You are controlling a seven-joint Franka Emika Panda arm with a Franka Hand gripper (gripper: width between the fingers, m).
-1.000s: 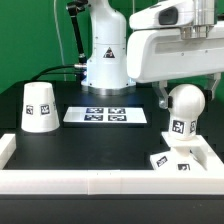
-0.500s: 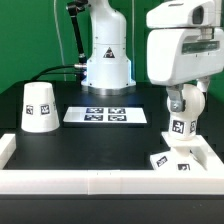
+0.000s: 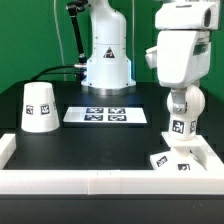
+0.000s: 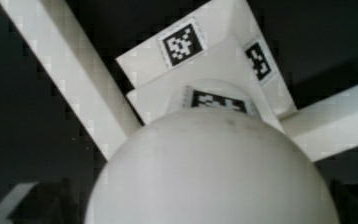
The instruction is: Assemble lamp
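In the exterior view the gripper [image 3: 183,100] straddles the bulb [image 3: 182,112] from above; it does not clamp the bulb. The bulb stands upright just over the base [image 3: 172,160]. In the wrist view the bulb [image 4: 202,170] hides part of the tagged base [image 4: 208,60].

White tagged plate between shade [image 3: 39,106] and bulb [image 3: 183,104]

My exterior camera sits off the table [image 3: 100,140] front edge, slightly raised, facing the arm's pedestal [image 3: 106,62]. The wrist camera looks down, very close I think, onto the bulb [image 4: 202,170] — both views share it and the square base [image 3: 172,160].
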